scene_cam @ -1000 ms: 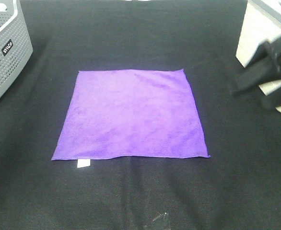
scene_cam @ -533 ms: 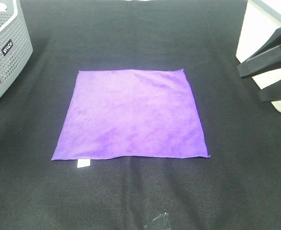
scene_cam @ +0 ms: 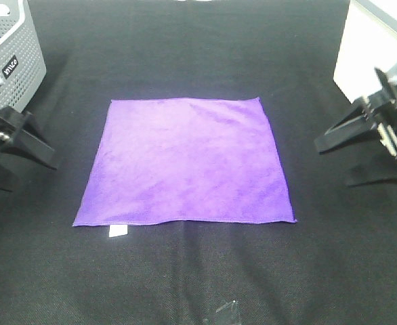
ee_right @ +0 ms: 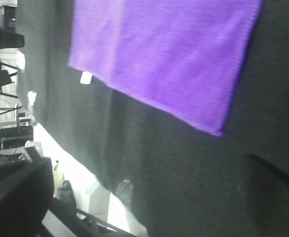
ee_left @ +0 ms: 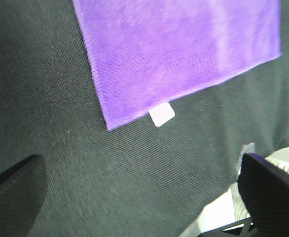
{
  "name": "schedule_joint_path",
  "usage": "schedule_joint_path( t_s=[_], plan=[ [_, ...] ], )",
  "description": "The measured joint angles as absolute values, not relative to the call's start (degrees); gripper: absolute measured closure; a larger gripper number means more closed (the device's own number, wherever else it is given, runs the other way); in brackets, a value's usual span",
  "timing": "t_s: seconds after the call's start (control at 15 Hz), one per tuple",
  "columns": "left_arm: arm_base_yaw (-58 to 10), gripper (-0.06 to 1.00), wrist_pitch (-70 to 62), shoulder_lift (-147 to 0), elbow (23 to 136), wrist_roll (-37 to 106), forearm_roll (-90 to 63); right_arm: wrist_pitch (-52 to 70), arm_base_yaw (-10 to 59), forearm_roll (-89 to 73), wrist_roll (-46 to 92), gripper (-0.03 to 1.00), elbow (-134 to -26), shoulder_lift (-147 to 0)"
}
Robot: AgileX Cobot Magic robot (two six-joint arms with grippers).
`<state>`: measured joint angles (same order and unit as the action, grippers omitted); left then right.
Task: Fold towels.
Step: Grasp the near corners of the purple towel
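The purple towel (scene_cam: 185, 162) lies flat and unfolded in the middle of the black table, its white tag (scene_cam: 118, 231) sticking out at the near-left corner. My left gripper (scene_cam: 19, 162) is open and empty above the table, left of the towel's left edge. My right gripper (scene_cam: 339, 162) is open and empty, right of the towel's right edge. The left wrist view shows the towel (ee_left: 184, 49) and its tag (ee_left: 162, 114) beyond the open left gripper (ee_left: 140, 163). The right wrist view shows the towel (ee_right: 169, 54), its tag (ee_right: 86, 78) and the open right gripper (ee_right: 144, 168).
A grey perforated basket (scene_cam: 9, 68) stands at the back left, close behind my left arm. A white box (scene_cam: 364, 47) stands at the back right behind my right arm. A small scrap of clear tape (scene_cam: 227, 310) lies near the table's front edge.
My left gripper has come into view from the left edge and moved toward the towel. My right gripper has moved forward and inward toward the towel's right edge. The towel has not moved.
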<state>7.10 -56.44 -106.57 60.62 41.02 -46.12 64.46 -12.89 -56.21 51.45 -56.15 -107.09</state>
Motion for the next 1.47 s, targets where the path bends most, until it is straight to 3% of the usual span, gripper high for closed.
schedule_joint_path(
  t_s=[0.73,1.27,1.47],
  plan=[
    [4.41,-0.03,-56.09,-120.72,66.81,43.2,-48.76,55.63,-12.89,-59.01,56.44,0.02,-56.21,-116.83],
    [4.41,-0.02,-56.67,-122.21,67.38,43.2,-50.31,53.57,-12.72,-59.87,56.55,0.08,-56.26,-118.83],
    [3.5,-0.02,-55.92,-122.21,67.44,40.91,-50.31,50.59,-8.37,-60.33,56.55,0.1,-56.72,-118.72]
  ],
)
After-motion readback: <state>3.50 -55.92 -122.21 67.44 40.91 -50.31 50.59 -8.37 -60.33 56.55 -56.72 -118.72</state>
